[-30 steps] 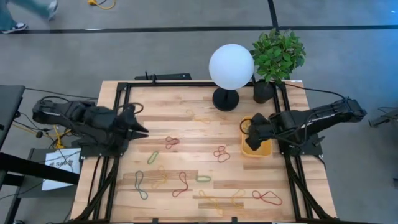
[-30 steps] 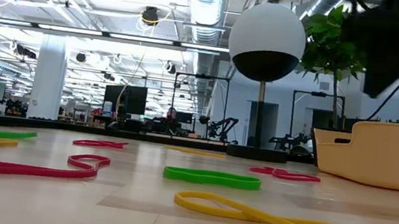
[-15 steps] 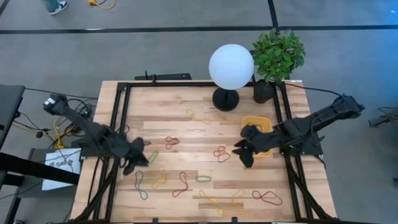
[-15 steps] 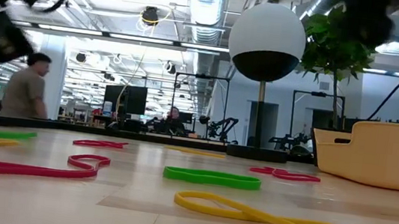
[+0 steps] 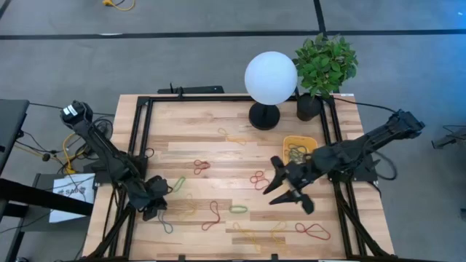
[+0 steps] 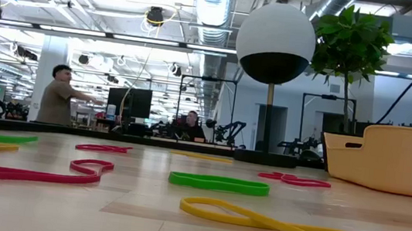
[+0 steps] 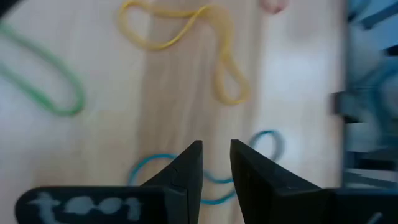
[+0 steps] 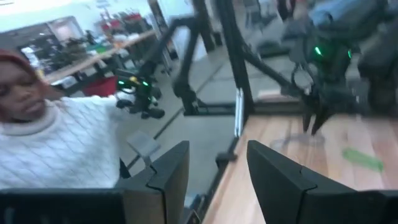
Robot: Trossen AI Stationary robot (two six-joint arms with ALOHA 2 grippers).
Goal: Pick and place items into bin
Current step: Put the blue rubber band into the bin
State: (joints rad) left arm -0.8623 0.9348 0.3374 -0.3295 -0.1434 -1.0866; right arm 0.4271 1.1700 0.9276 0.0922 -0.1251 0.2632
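Several rubber-band loops lie flat on the wooden table (image 5: 240, 153): a blue one (image 5: 166, 218), green ones (image 5: 179, 183) (image 5: 238, 209), red ones (image 5: 258, 180) (image 5: 212, 215) and yellow ones (image 5: 186, 207). The yellow bin (image 5: 300, 148) stands at the right with bands inside; it also shows in the low view (image 6: 396, 156). My left gripper (image 5: 155, 206) points down just above the blue band (image 7: 155, 171), with a narrow gap between its fingers (image 7: 214, 165). My right gripper (image 5: 275, 183) is open and empty (image 8: 214, 168), left of the bin, beside a red band.
A white globe lamp (image 5: 270, 78) and a potted plant (image 5: 325, 65) stand at the far edge. A black frame (image 5: 138, 145) runs along the table's sides. A person in a white sweater (image 8: 56, 149) is beyond the table's near edge.
My left gripper has swung from the table's left side toward the near edge and down over the blue band, tipping to point down. My right gripper has left the bin and gone toward the table's left and near edge.
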